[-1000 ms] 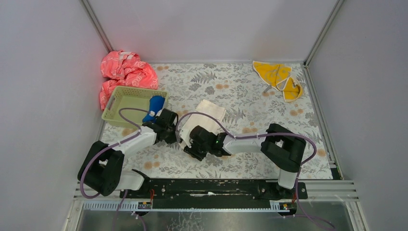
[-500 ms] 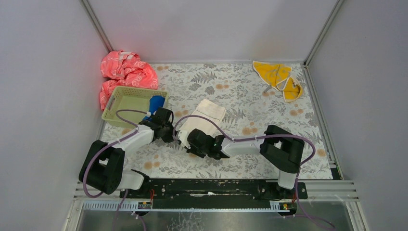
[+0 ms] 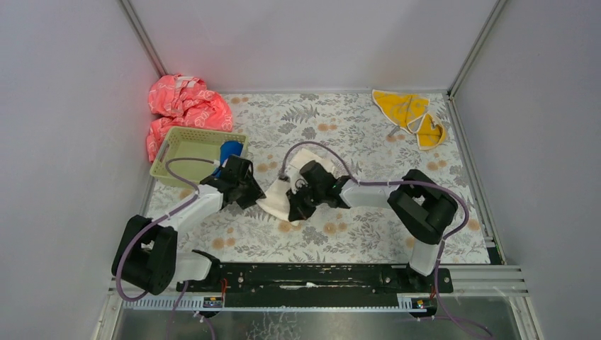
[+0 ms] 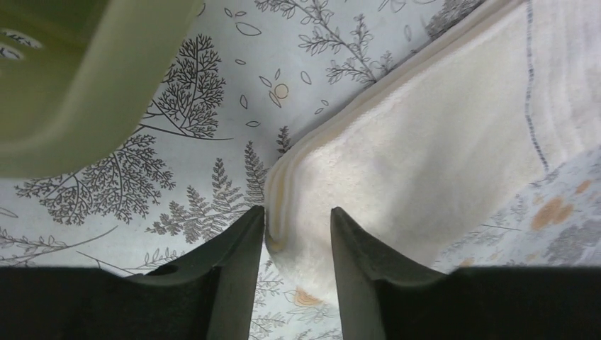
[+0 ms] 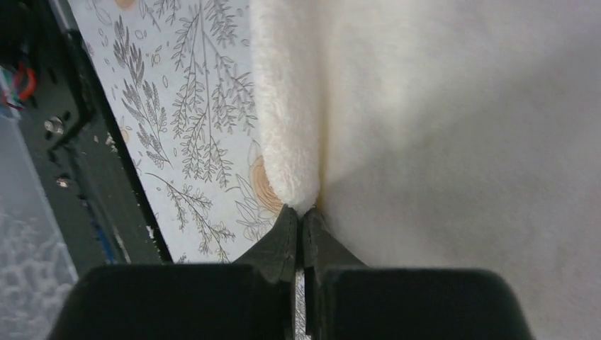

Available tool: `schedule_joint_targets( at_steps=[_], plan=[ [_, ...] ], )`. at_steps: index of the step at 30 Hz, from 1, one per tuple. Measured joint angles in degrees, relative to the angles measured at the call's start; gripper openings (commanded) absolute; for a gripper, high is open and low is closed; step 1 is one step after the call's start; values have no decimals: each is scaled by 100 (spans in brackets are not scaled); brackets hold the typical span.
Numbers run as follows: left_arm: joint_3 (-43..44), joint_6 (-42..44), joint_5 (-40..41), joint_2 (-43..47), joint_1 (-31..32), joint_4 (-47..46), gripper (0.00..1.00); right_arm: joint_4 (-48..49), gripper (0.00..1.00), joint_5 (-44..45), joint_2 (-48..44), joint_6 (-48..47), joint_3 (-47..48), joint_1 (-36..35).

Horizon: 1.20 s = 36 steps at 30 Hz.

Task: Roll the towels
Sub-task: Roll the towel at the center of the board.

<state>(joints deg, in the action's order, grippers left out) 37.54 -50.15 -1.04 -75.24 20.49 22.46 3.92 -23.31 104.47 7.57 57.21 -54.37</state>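
- Cream towel [image 4: 397, 177]: the piece in work. It lies on the patterned tabletop [image 4: 212, 106] between the two sets of fingers, its near end drawn up into a fold.
- Right fingers [image 5: 280, 244]: clenched tip to tip on a crease of the cream towel. A plush rolled edge bulges just left of the tips, and the broad face of the cloth spreads to their right and beyond.
- Left fingers [image 4: 234, 269]: parted, gripping nothing. The towel's layered corner sits in the gap, against the inner face of the left-hand finger. The green basket [image 4: 85, 92] stands beyond them, to the left.
- Step, as judged: the first turn of the cream towel's roll, held on one side only.
- Next move, as judged: the left fingers close on the corner. Both sets then carry the edge over evenly, since an uneven pull would skew the roll.
- Blue towel [image 3: 230, 150]: bunched at the basket's right end, just beyond the left fingers. Whether it is rolled cannot be told.
- Yellow-orange towel [image 3: 409, 111]: crumpled, unrolled, well beyond the right fingers and to their right.
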Motion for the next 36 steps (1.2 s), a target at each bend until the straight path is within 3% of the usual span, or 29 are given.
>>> schedule_joint_targets(
  at_steps=[4,10,19,29,36],
  plan=[
    [4,7,26,313,-31,57,61,490,0,-1049,24,914,-243,728],
    [-81,-13,42,975,-37,164,74,2365,0,-2310,564,2778,-828,1193],
    [-575,-107,-205,1178,-42,118,69,3578,1,-2885,1224,4310,-1169,1495],
    [-848,-278,-527,951,-42,-321,63,3628,3,-2988,1379,4594,-1141,1582],
    [-846,-306,-662,407,-42,-756,65,3230,5,-2994,1379,4422,-986,1582]
  ],
)
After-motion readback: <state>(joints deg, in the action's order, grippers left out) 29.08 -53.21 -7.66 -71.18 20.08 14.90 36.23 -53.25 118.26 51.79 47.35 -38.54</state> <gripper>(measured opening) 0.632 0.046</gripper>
